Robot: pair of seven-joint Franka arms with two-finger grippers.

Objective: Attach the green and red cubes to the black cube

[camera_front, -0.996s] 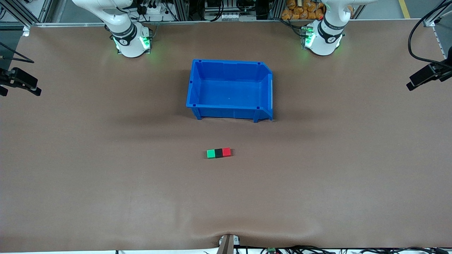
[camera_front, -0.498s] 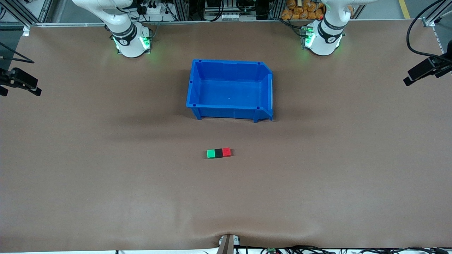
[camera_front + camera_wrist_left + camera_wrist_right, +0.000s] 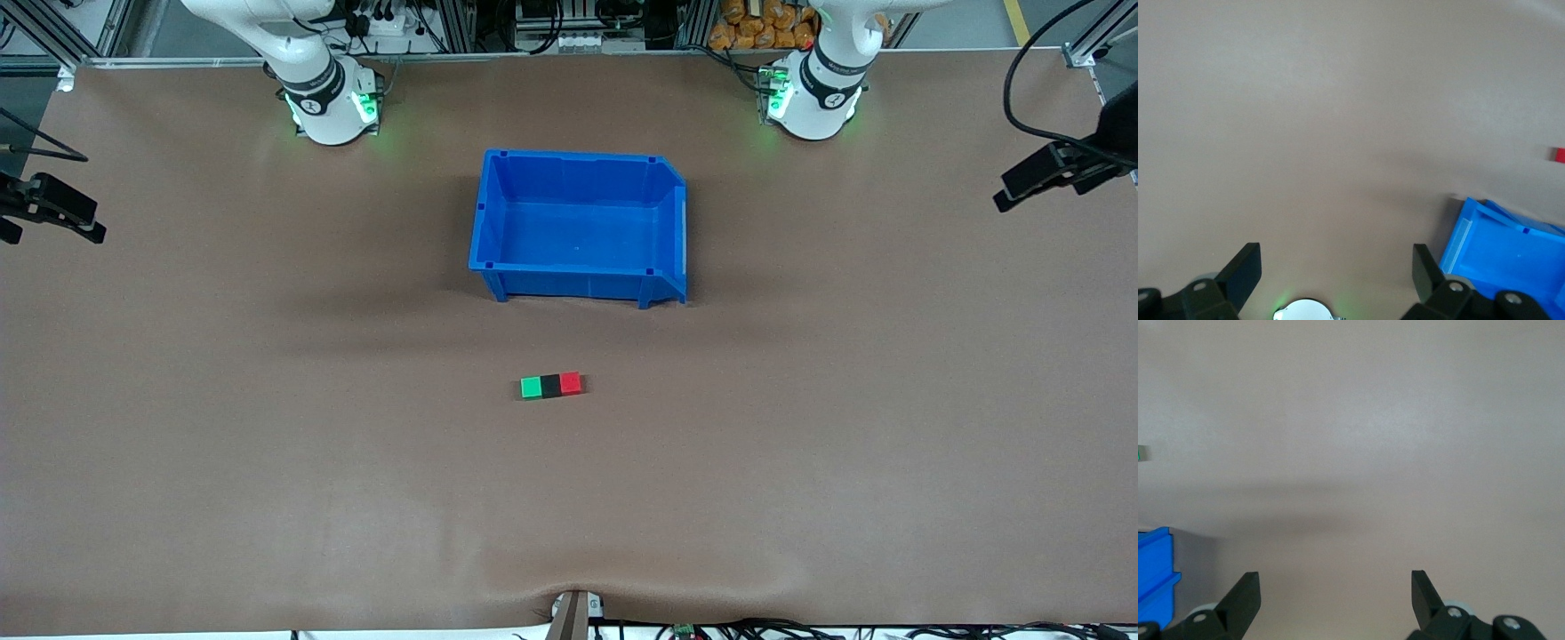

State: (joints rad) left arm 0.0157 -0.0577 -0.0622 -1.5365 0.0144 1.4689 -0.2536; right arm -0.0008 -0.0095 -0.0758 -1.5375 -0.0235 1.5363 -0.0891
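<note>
The green cube (image 3: 531, 388), black cube (image 3: 550, 386) and red cube (image 3: 571, 383) lie touching in one row on the brown table, black in the middle. Green is toward the right arm's end, red toward the left arm's end. The row is nearer to the front camera than the blue bin (image 3: 578, 267). My left gripper (image 3: 1009, 191) hangs open and empty over the table's edge at the left arm's end; it also shows in the left wrist view (image 3: 1336, 257). My right gripper (image 3: 53, 222) hangs open and empty over the right arm's end (image 3: 1336, 583). The red cube (image 3: 1558, 155) and a sliver of green cube (image 3: 1141, 453) show in the wrist views.
The blue bin is empty and stands mid-table between the arm bases and the cubes; it also shows in the left wrist view (image 3: 1498, 247) and the right wrist view (image 3: 1151, 573). The left arm's white base (image 3: 1301, 310) shows under its jaws.
My left gripper has drifted a little inward from the table's edge. The right gripper and the cubes have not moved.
</note>
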